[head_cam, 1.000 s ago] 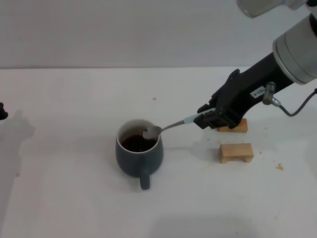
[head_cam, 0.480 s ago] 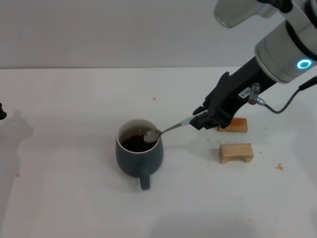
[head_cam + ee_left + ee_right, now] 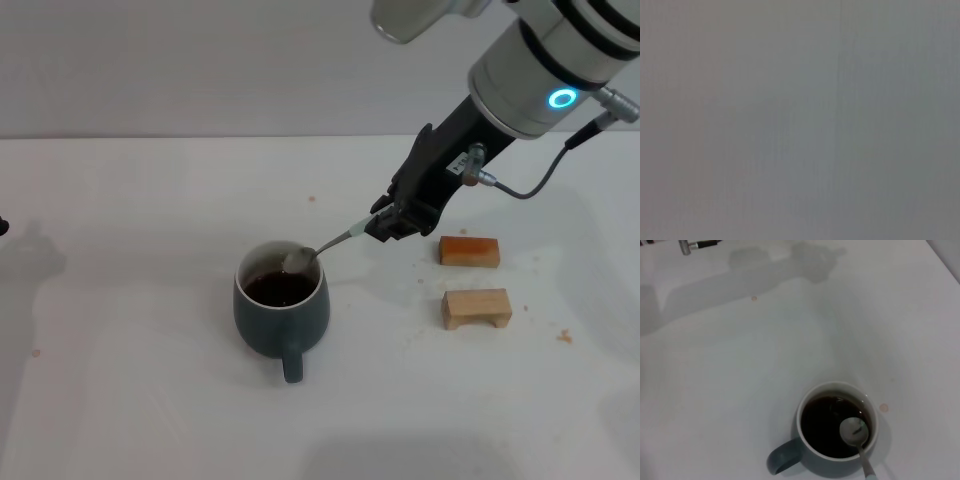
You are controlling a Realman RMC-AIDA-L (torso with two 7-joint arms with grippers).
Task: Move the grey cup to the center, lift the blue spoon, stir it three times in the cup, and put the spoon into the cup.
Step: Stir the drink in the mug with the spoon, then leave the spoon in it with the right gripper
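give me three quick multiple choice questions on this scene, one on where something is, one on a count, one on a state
1. Where is the bowl of the slim metal spoon with the pale blue handle?
A. over the mouth of the squat blue-grey ceramic mug
B. flat on the white table
C. on a wooden block

2. How many small wooden blocks are on the table?
A. one
B. two
C. four

3. What is the right gripper doing?
A. hanging open
B. clamping the mug's handle
C. shut on the spoon's handle

Answers:
1. A: in the right wrist view the spoon bowl sits inside the rim of the mug, above the dark liquid.
2. B: one wooden block lies behind the other on the table.
3. C: the right gripper pinches the spoon's handle end.
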